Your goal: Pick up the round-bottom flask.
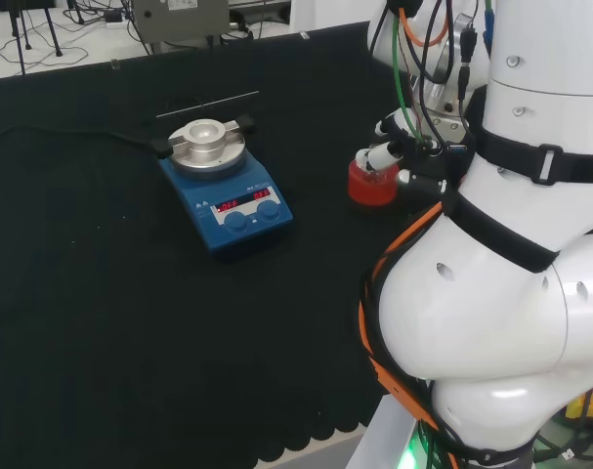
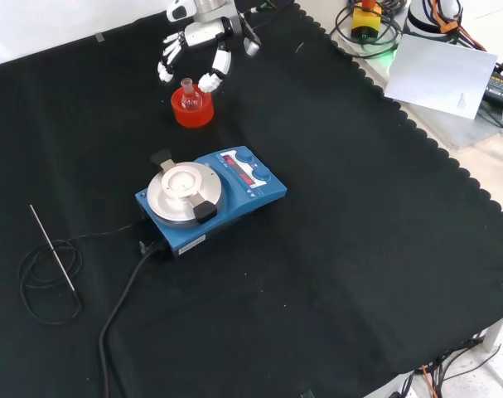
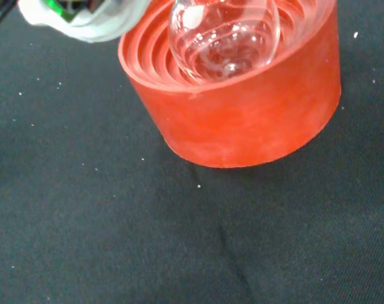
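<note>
The round-bottom flask [image 3: 224,35] is small and of clear glass, its rounded belly seated in the ribbed hollow of a red stand [image 3: 242,107]. From the front its short neck [image 2: 187,85] points straight up out of the stand. Flask and stand sit on the table [image 2: 342,249], which is covered with black cloth, toward the far edge in the front view.

Nearer the camera in that view stands a blue stirrer plate [image 2: 210,197] with a round metal top, its black cable running off to the lower left. A thin metal rod [image 2: 52,247] lies on the cloth by a coil of black cord. Beyond the cloth's scalloped edge lie a sheet of white paper [image 2: 440,75] and loose cables.

My robot hand [image 2: 200,41] hangs just above and behind the flask, fingers spread and gently bent downward around the neck, holding nothing. I cannot tell whether any fingertip touches the glass.
</note>
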`<state>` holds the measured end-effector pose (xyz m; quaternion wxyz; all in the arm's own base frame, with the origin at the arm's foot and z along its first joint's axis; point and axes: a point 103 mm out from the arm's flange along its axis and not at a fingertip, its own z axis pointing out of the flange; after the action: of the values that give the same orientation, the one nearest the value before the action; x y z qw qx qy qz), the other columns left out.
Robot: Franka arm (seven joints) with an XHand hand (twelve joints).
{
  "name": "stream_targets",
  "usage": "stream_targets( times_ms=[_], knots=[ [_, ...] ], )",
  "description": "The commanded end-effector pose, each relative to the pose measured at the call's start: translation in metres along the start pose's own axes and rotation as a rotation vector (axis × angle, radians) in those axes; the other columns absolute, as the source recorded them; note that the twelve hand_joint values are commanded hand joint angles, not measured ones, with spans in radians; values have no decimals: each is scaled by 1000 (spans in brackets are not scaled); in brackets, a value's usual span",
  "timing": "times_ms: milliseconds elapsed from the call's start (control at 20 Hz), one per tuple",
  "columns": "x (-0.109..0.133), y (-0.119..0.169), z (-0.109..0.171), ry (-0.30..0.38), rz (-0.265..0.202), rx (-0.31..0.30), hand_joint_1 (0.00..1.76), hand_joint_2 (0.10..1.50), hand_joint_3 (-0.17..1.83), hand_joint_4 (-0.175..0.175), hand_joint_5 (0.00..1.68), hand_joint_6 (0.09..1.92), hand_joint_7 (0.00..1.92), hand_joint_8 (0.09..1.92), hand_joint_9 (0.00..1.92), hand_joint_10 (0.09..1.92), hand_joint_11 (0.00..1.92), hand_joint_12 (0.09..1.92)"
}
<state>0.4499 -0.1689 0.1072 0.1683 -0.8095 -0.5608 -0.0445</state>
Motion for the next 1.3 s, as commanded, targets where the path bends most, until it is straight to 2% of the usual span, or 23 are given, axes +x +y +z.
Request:
stream_targets(
  times_ms=[50, 550, 1000, 1200, 1300],
  knots=[
    [-2, 4, 3, 4, 3, 1, 814, 611, 681, -34, 571, 87, 237, 614, 415, 666, 19, 1379],
    [-7, 16, 9, 4, 3, -14, 827, 607, 685, -37, 617, 87, 241, 618, 418, 666, 22, 1378],
    [-8, 22, 11, -4, 6, -39, 834, 623, 688, -43, 726, 98, 257, 621, 436, 667, 38, 1376],
    [-3, 21, 7, -30, 3, -54, 848, 644, 663, -47, 764, 204, 273, 607, 456, 642, 53, 1362],
    [2, 20, 4, -48, 2, -62, 859, 654, 653, -47, 726, 409, 284, 598, 466, 631, 60, 1361]
  ],
)
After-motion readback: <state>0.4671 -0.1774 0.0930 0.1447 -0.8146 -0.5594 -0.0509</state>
